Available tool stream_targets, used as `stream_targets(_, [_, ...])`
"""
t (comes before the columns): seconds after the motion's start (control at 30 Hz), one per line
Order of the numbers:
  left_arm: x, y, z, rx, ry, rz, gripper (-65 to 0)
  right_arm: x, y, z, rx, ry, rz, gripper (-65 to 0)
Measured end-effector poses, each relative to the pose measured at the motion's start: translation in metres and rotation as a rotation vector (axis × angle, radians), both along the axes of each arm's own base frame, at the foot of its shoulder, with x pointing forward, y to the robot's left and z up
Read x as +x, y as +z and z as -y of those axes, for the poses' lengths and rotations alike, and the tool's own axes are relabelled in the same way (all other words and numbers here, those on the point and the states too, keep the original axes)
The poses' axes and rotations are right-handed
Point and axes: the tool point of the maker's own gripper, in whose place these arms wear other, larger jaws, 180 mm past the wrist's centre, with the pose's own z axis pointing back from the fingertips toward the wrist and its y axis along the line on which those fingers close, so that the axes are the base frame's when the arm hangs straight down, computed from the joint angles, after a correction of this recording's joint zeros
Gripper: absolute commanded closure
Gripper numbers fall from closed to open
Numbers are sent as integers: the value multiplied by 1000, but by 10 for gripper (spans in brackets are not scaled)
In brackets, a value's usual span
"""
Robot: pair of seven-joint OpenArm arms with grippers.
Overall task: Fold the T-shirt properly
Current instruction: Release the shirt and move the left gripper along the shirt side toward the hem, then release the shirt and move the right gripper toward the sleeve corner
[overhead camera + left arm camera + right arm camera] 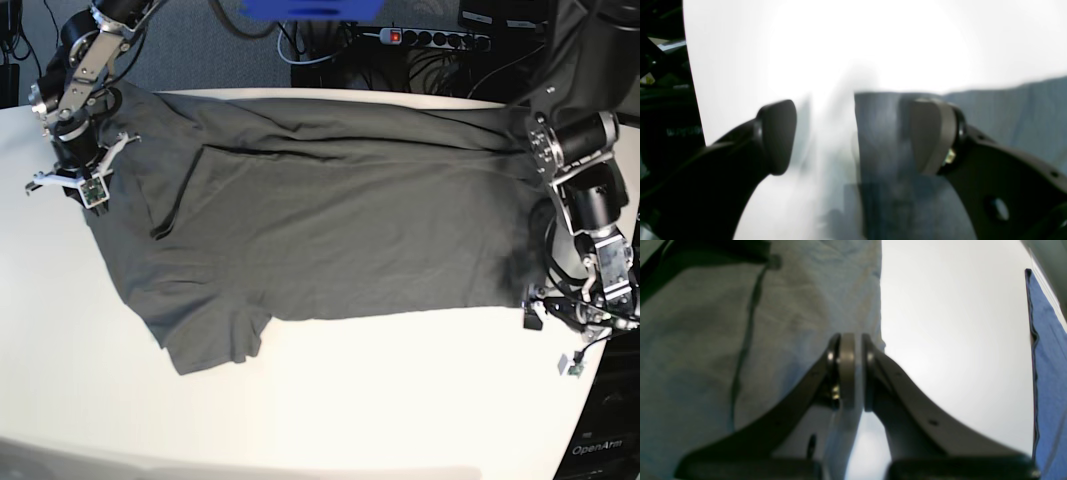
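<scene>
Black pads of our left gripper (853, 136) stand spread, cloth loose between them; our right gripper (855, 370) is pressed together, pinching the edge of the T-shirt (330, 230), which lies half-folded across the white table (330, 400). We judge one fold just laid; next, the right must let go. A blue cloth (1048, 373) and power strip (430, 38) sit clear.
</scene>
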Motion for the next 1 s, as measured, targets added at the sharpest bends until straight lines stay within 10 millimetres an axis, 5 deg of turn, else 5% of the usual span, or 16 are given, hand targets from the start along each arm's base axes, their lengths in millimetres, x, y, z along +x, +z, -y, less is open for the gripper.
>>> stream_targets(0.43, [-8,-33,9,-76,27,-37,-514,-6,1,11,-7,-33,1,-35])
stream_targets(1.0, [1,-24,4,-68,63,-3,-515,-13,-3,11,-8,-32,-16,-35])
